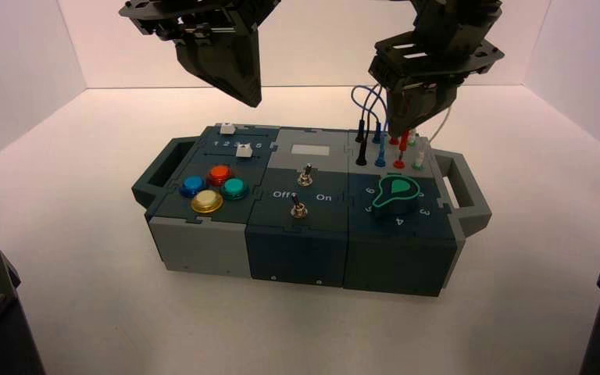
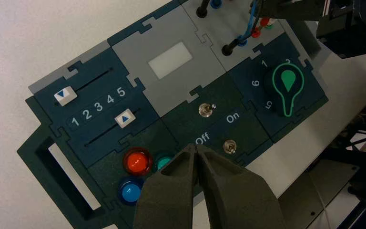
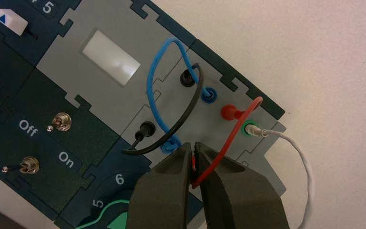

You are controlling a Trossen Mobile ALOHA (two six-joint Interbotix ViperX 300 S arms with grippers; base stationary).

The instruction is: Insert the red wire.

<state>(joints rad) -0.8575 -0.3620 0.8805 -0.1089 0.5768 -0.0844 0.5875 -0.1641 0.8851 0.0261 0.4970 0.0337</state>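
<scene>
"Holding what, and where?"

"The robot's right hand [image 3: 194,145] is closed nearly all the way, pinching the red wire [image 3: 231,137] by one plug [image 1: 403,142] at the box's right side, above the near row of sockets."

"Why by the plug?"

"Probably because the cable is limp; gripping the stiff part lets the hand aim and push. The plug stands roughly upright, tip down, at the near red socket [image 1: 399,165]. I can't tell whether its tip has entered."

"And the other end?"

"Its plug [image 3: 230,112] is in the far red socket, so the cable arches between the two. That anchors one end and leaves the other for pressing down, my guess at the next move."

"Anything in the way?"

"The blue wire [image 3: 151,90] and black wire [image 3: 187,112] loop close by on one side, the white wire [image 3: 306,164] on the other. A straight push should avoid snagging them."

"The left hand [image 2: 195,147]?"

"Closed, empty, waiting above the box's left part."
</scene>
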